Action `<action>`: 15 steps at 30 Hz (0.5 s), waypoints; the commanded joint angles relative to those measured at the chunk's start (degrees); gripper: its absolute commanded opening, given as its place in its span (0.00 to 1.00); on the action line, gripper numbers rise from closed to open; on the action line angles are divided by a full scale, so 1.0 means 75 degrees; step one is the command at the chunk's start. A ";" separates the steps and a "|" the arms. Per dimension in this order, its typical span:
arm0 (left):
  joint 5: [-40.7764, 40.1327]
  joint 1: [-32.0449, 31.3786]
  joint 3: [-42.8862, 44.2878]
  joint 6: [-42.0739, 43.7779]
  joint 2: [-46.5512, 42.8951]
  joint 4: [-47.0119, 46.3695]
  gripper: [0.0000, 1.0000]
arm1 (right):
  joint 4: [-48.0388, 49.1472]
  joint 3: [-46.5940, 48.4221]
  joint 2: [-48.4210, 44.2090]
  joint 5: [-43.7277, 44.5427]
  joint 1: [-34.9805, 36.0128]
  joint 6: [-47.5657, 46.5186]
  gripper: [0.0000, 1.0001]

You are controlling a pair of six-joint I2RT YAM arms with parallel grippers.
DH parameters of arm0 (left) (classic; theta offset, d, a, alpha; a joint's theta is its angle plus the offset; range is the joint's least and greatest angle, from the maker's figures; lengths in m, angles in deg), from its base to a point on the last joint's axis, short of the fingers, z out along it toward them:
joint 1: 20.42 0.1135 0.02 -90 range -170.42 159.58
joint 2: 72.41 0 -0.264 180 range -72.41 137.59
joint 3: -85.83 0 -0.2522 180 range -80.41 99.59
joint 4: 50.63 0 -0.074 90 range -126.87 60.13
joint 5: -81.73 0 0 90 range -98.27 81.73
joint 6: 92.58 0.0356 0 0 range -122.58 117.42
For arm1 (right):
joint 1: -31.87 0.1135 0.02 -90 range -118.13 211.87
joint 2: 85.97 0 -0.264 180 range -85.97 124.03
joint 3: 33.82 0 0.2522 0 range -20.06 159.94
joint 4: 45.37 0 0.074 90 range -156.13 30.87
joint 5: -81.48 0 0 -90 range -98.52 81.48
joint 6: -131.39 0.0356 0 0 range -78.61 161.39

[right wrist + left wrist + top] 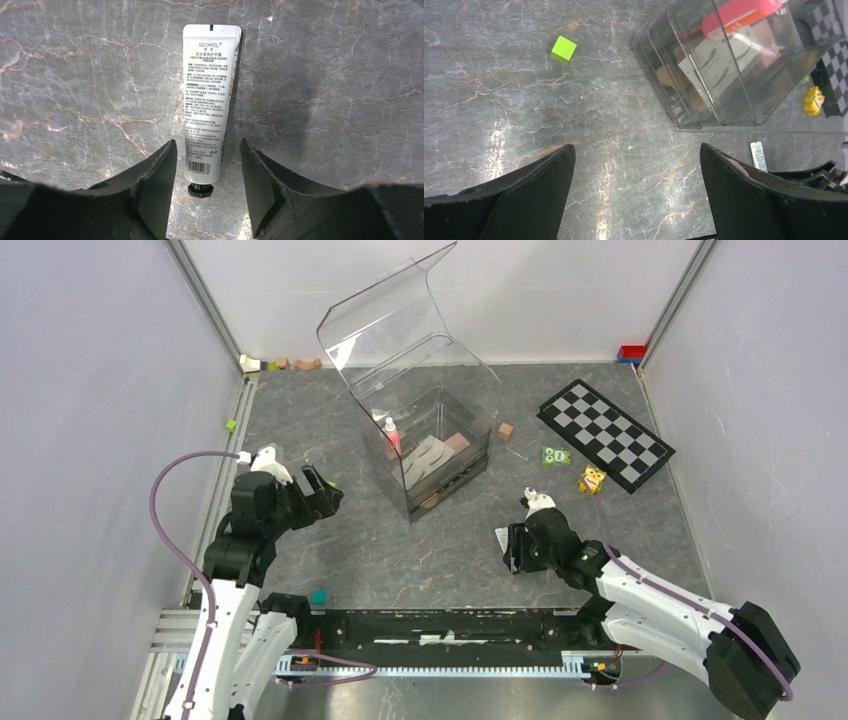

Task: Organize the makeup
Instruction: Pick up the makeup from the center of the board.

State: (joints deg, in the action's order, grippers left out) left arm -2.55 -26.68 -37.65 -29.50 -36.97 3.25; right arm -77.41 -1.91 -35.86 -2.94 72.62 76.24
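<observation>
The right end effector [208, 145] sat low over the dark marbled surface [400, 550], its two black fingers [160, 175] spread apart. Between them lay a white hand cream tube [210, 95], flat on the surface, with its small black cap pointing back toward the wrist. A thin gap showed on each side of the tube, so the fingers were open around it and not pressing it. From above, this end effector [512, 548] was near and right of centre, well on the near side of the clear box [478, 430].

The left end effector [636, 150] hovered at the left, open wide with only bare surface between its fingers. A lime green cube [563, 49] lay beyond it.

The clear box stood at the middle of the surface with its lid [400, 320] tipped up and back. Inside it a pink tube [392, 435] stood at the far left, a white card with drawn eyebrows [428, 460] leaned in the middle, and a brown piece [457, 442] lay to the right.

Right of the box were a brown cube [506, 430], green dice [555, 455], a yellow toy [592, 479] and a checkerboard [605, 435]. A teal cube [319, 597] lay at the near edge.
</observation>
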 commanded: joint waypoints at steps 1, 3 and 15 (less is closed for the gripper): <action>0.0566 -0.0041 0.0265 -0.0100 -0.0287 -0.0126 1.00 | -0.0826 0.0312 0.0216 -0.0243 0.0039 -0.0743 0.53; 0.0865 -0.0164 0.0305 -0.0461 -0.0376 -0.0098 1.00 | -0.0774 0.0293 0.0242 -0.0398 0.0091 -0.0826 0.46; -0.2722 -0.5684 -0.0233 -0.2530 0.0137 -0.0817 1.00 | 0.0565 0.0384 -0.0612 -0.1200 0.0353 -0.0455 0.28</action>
State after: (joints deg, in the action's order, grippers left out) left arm -9.98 -57.76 -39.07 -41.02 -38.95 1.00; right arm -78.70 -0.91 -36.63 -8.62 74.96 71.26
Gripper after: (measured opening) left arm 0.996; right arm 0.300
